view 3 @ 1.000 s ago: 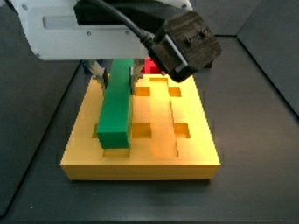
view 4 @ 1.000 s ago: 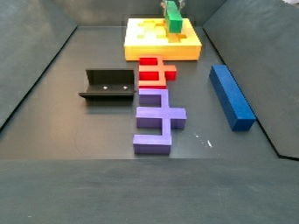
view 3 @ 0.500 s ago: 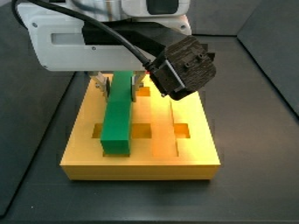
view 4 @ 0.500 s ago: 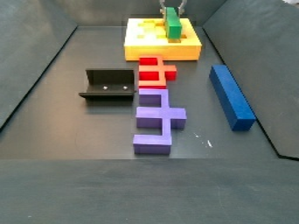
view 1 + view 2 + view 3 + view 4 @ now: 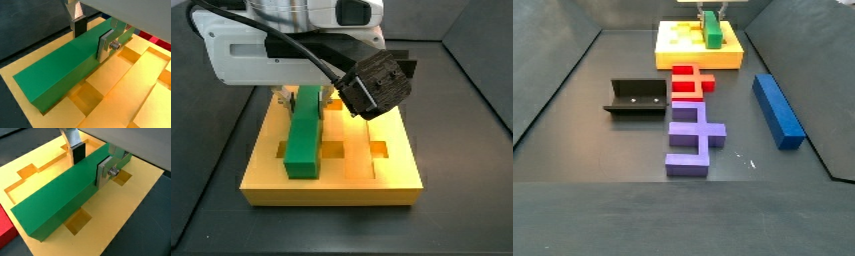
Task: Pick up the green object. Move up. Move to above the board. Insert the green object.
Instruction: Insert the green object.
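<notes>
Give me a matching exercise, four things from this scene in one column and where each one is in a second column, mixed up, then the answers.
1. green bar
2. blue bar
3. fixture
4. gripper

A. on the floor, alone beside the purple piece
B. on the board
C. clamped on the green bar
D. on the floor, across the red piece from the blue bar

Pairs: 1-B, 2-A, 3-D, 4-C

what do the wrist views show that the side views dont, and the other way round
Only the wrist views: the tool close up, its silver fingers clamping the green object's sides over the board's groove.

Only a side view: the blue bar, purple piece and fixture on the floor.

Shared: the green object lying lengthwise on the board, with the tool at its far end.
</notes>
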Robot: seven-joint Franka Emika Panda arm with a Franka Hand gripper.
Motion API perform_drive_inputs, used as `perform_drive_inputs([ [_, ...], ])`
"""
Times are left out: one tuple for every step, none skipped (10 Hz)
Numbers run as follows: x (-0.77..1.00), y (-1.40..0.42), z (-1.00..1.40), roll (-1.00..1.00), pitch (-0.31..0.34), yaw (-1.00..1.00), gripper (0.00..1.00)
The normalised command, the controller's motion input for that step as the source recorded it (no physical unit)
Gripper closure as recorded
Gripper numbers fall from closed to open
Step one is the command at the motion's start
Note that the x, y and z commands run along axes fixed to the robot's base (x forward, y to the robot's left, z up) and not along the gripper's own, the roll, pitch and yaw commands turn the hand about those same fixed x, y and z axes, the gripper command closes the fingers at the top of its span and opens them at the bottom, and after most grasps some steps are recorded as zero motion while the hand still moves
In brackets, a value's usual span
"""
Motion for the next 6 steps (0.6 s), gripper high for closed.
perform_drive_inputs([
  [0.00, 0.00, -0.16, -0.07, -0.061, -0.05, 1.00],
  [0.00, 0.00, -0.21, -0.06, -0.067, -0.09, 1.00],
  [0.00, 0.03, -0.20, -0.03, -0.061, -0.03, 1.00],
  [0.05, 0.02, -0.23, 0.00, -0.037, -0.07, 1.00],
  [0.05, 0.01, -0.24, 0.00, -0.034, -0.10, 1.00],
  [0.13, 0.00, -0.25, 0.00, -0.040, -0.08, 1.00],
])
